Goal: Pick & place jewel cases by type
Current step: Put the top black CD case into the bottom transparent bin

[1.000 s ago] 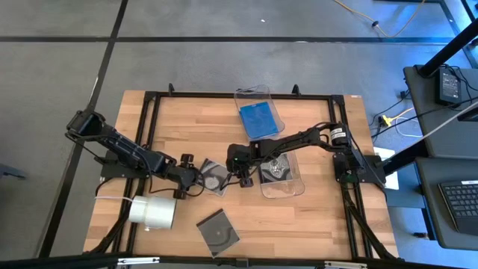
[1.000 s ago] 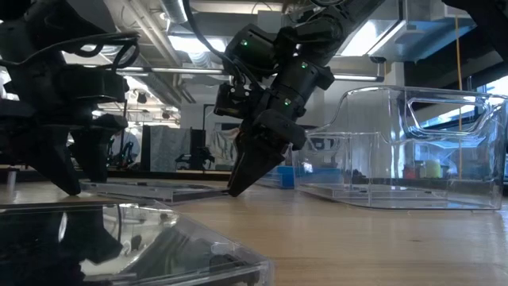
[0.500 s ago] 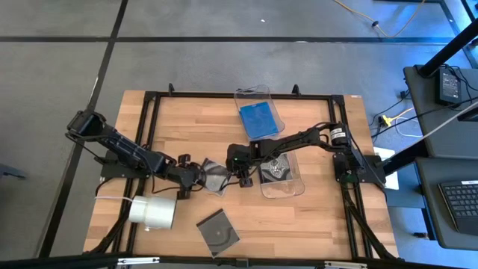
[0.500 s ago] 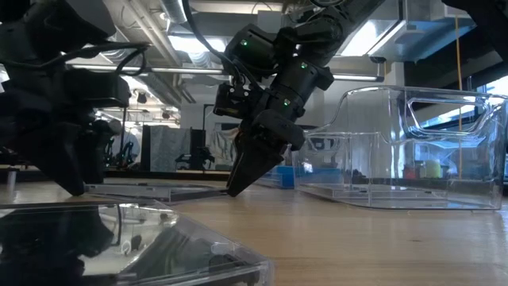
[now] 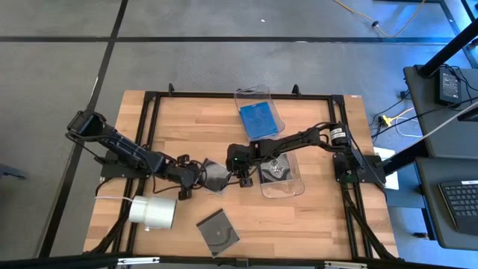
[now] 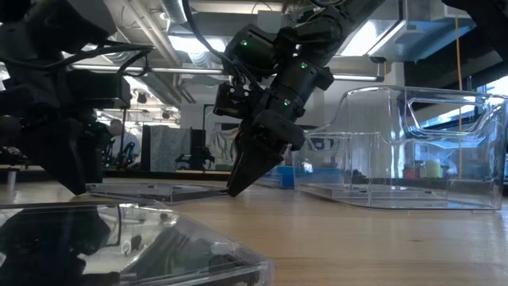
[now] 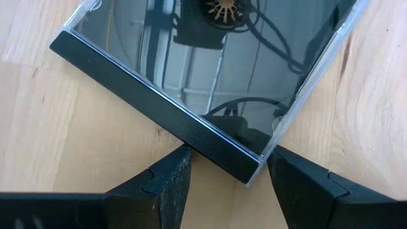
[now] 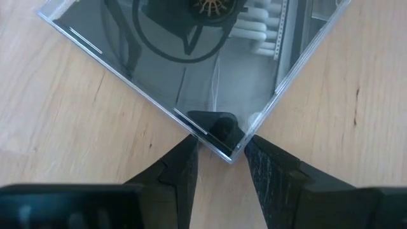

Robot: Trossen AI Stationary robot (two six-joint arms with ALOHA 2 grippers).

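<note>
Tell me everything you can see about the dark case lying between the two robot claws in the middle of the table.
The dark jewel case is a thin square of clear plastic over a dark tray with a ribbed black spine and a hub at its centre. It lies flat on the wooden table, turned cornerwise. The left gripper straddles one corner with open fingers; the right gripper straddles the opposite corner, also open. Its glossy lid mirrors both arms.

Four jewel cases show: one blue [image 5: 258, 118], three dark — one between the arms [image 5: 216, 176], one near [image 5: 218, 232], one binned [image 5: 278, 170]. Two clear bins [image 5: 243, 99] [image 5: 297, 187]. One white roll [image 5: 153, 212].
</note>
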